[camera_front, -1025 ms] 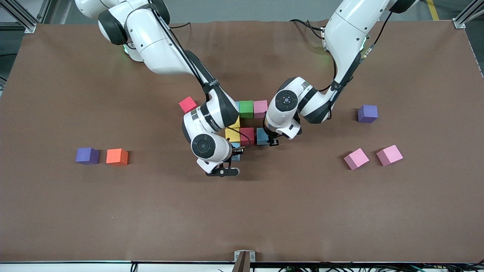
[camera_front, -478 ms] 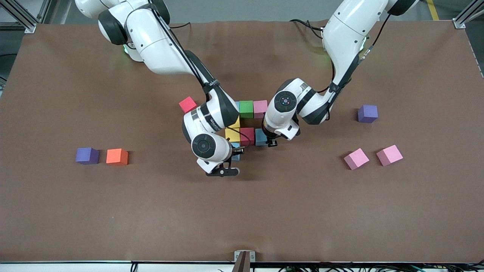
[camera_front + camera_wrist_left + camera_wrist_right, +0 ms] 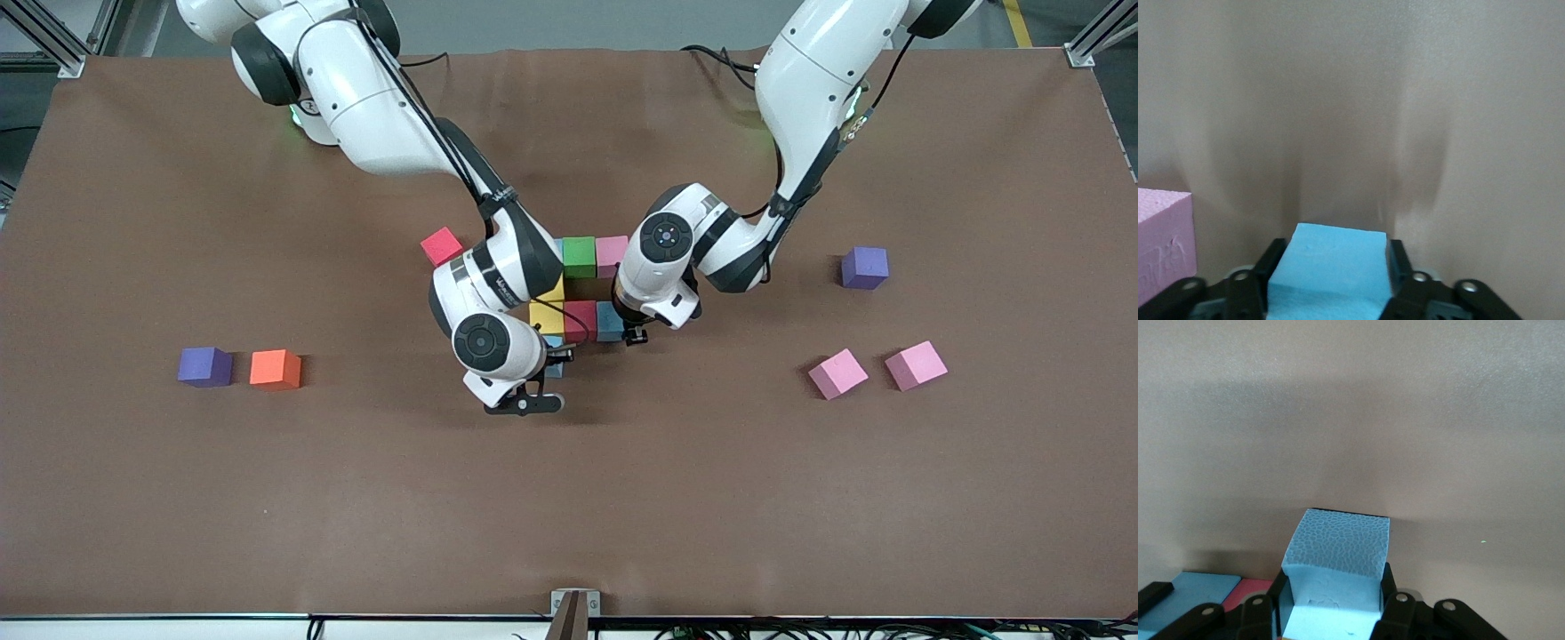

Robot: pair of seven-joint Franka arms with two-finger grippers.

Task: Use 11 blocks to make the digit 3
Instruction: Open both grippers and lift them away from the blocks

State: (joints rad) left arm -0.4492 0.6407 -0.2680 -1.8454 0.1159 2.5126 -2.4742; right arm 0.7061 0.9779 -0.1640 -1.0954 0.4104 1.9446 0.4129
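**Both claws down at the half-built 3, each around a light blue cube**

The digit 3 [image 3: 579, 293] is sitting mid-desk [image 3: 569, 516], still only partly built. The row farthest from the front camera is showing a green block [image 3: 579, 256] touching a pink block [image 3: 612, 253]. A yellow block [image 3: 556, 290] is peeking out from under the right arm. One step nearer the camera, the middle row is running another yellow block [image 3: 546, 317], dark red block [image 3: 581, 320], end blue block [image 3: 610, 322], all touching.

The left claw [image 3: 1335, 257] is sitting low around that end blue block. Honestly can't tell if it's gripping or has let go.

The right claw [image 3: 1331, 593] is letting go of the near blue block [image 3: 1337, 560], which is sitting just nearer the camera than the middle-row yellow one.

Loose stuff:
- a bright red block [image 3: 441, 245] is lying beside the figure, toward the right arm's end
- an orange block [image 3: 275, 369] is sitting next to a purple cube [image 3: 205, 365], well out that way
- two loose pink blocks [image 3: 837, 373] [image 3: 916, 365] and a second purple cube [image 3: 864, 267] are lying toward the left arm's end
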